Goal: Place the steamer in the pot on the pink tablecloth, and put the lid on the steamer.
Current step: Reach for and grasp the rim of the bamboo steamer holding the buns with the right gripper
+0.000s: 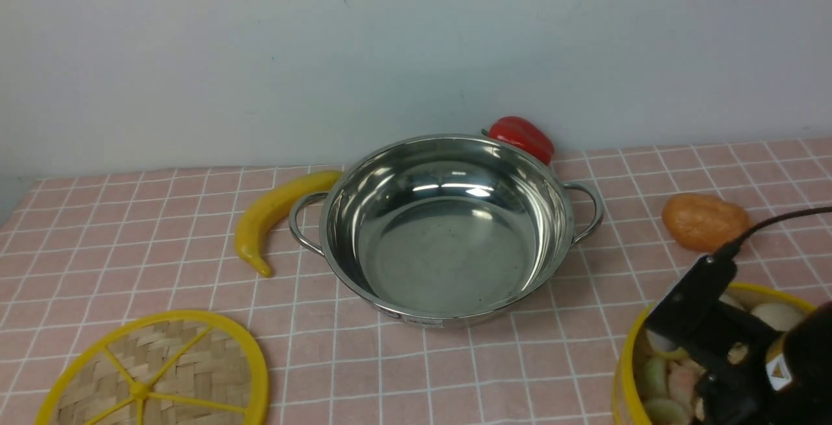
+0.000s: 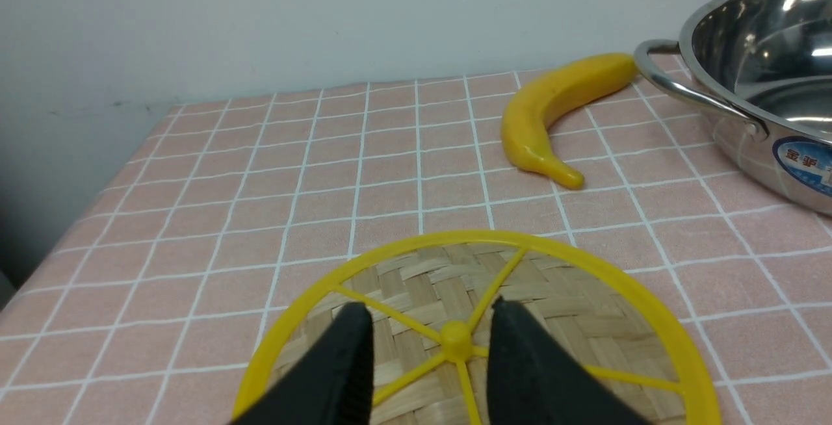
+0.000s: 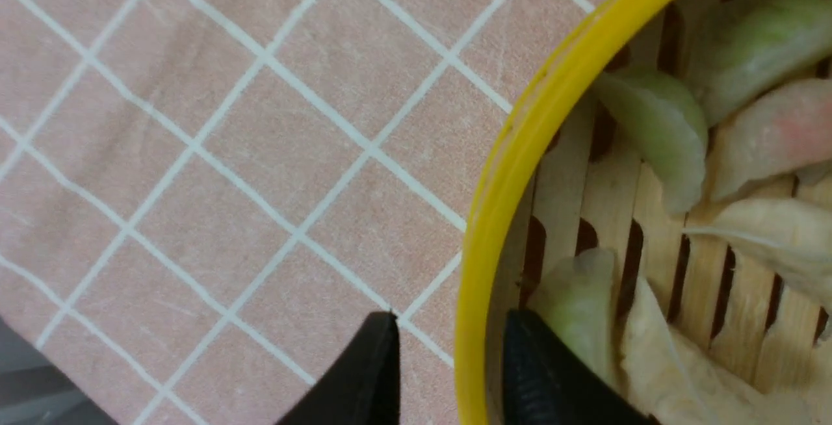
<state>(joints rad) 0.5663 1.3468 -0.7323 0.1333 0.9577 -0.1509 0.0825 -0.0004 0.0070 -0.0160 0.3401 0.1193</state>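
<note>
Steamer (image 1: 625, 353) at the near right corner of the pink tablecloth (image 1: 162, 236), right gripper (image 3: 452, 334) astride its rim.

The right gripper's jaws stand parted, one outside the yellow rim and one inside over the slatted floor, with a gap showing on the outer side (not yet clamped, in my judgement). The pot (image 1: 448, 230), empty, lies at about 10 o'clock from the steamer, well apart, so the carry must run that way. The basket is round, so no long axis governs the grip. The lid (image 1: 156, 373) rests flat at the pot's 7 o'clock, beyond the left gripper (image 2: 429, 327), which is part open and points nearly level.
</note>
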